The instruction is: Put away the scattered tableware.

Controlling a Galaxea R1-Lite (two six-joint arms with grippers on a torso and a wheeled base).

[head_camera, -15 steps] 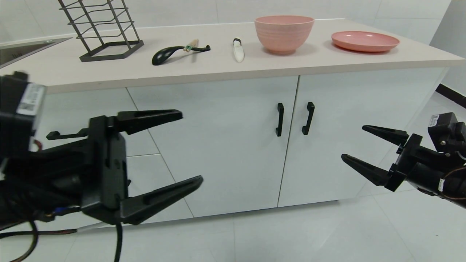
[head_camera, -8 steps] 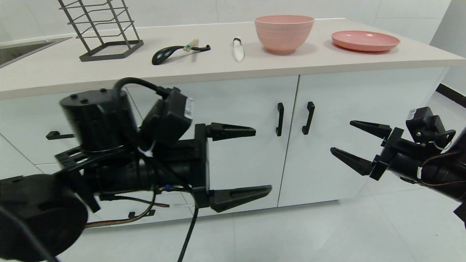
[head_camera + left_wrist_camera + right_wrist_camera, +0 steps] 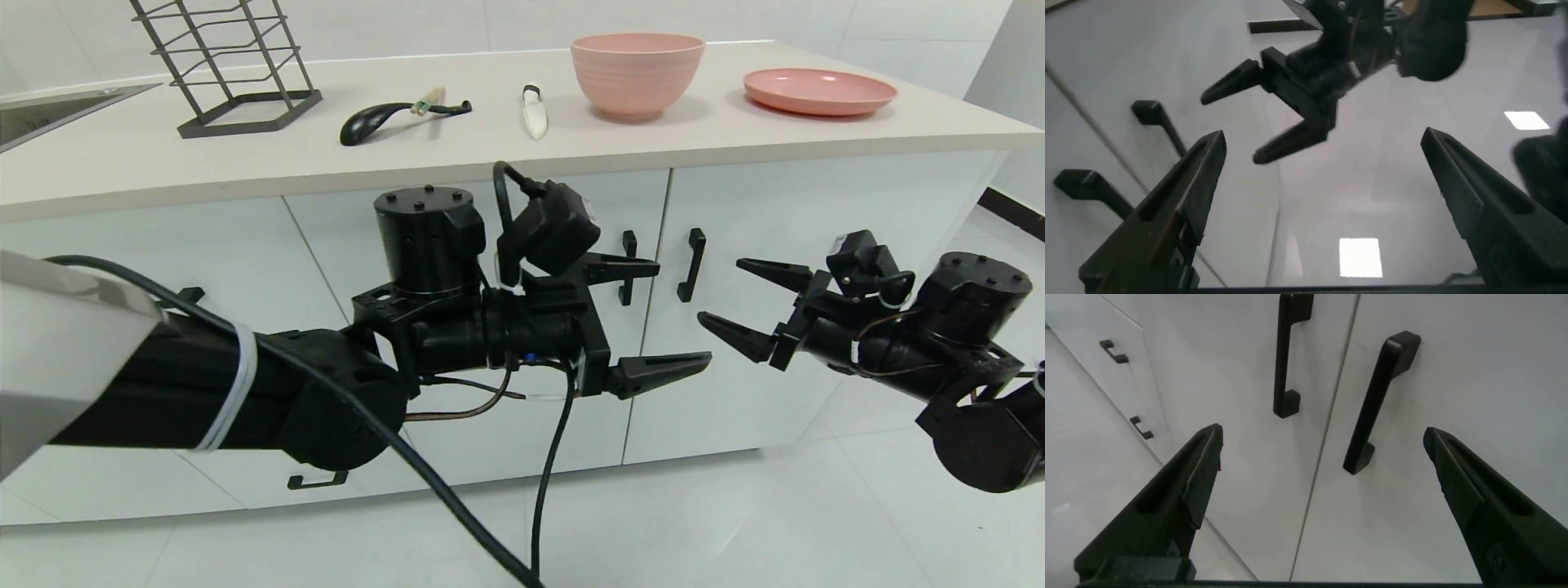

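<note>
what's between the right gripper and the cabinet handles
Nothing visible does. In the right wrist view both black handles sit straight ahead of the open right gripper, with nothing in front of them. The left gripper, also open, hangs in front of the left door, off to the side of that path.

**Room and Fixtures**

A long counter (image 3: 775, 131) with a pale beige top spans the room. A sink (image 3: 49, 110) is set into its left end. Below the top, two white cabinet doors (image 3: 816, 245) meet at a vertical seam, each with one upright black handle (image 3: 692, 263) beside that seam. Further left are white fronts (image 3: 204, 237) with small black pulls (image 3: 317, 480). The wall (image 3: 408, 24) behind is pale. The floor (image 3: 735, 523) is large glossy light tiles showing bright rectangular light reflections (image 3: 1360, 256). A dark skirting strip (image 3: 1012, 214) runs at far right.
</note>
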